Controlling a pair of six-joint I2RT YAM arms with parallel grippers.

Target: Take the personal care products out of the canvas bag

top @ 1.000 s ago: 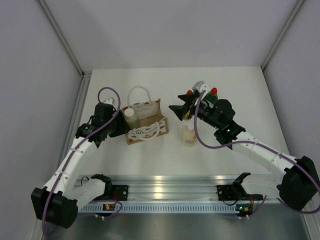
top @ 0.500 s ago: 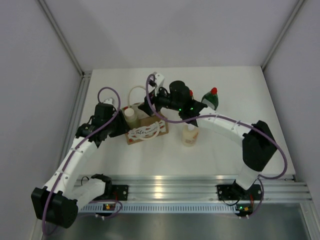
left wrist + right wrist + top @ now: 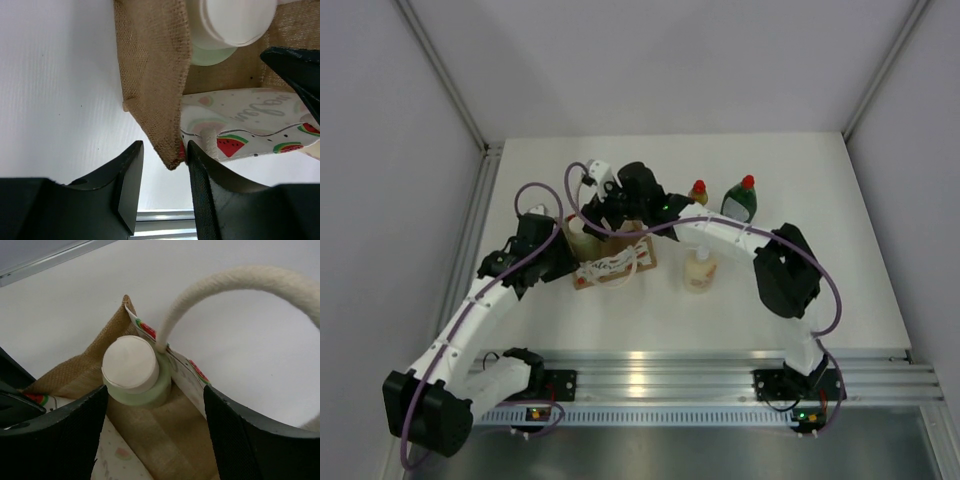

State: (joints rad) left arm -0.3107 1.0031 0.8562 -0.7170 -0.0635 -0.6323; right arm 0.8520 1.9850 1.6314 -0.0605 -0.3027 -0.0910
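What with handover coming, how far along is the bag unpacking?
Done: the yellow bottle, dark green bottle and cream pump bottle stand outside the canvas bag. In hand: the right gripper, open, flanks the white-capped cylinder inside the bag; the left gripper straddles the bag's wall. Left: lifting that cylinder out.

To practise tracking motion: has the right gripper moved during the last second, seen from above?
Yes. The right gripper swung left, from near the dark green bottle to above the canvas bag; the cream pump bottle stayed put.
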